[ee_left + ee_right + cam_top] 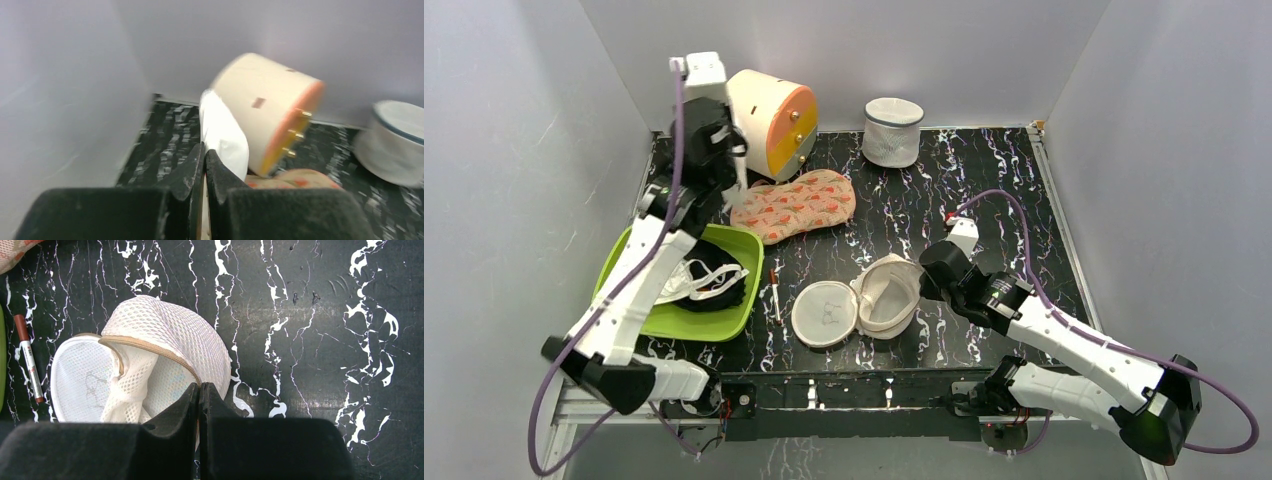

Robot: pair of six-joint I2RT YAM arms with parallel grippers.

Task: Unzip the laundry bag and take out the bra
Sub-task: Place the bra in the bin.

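The laundry bag [864, 300] lies unzipped at the front middle of the table. Its flat face [824, 313] is folded out to the left and its dome [170, 335] stands open. My right gripper [200, 386] is shut on the tan zip trim at the dome's right edge, and it also shows in the top view [921, 283]. My left gripper [204, 150] is raised at the back left and shut on the bra [225, 131], a white soft piece sticking out past its tips. White straps [709, 278] lie across the black garment in the green tray, partly hidden by my left arm.
A cream cylinder with an orange face [774, 122] stands just behind my left gripper. An orange patterned cloth [792, 205] lies in front of it. A white cylindrical mesh bag [892, 131] stands at the back. The green tray [746, 252] is at the left, with a pen [776, 293] beside it.
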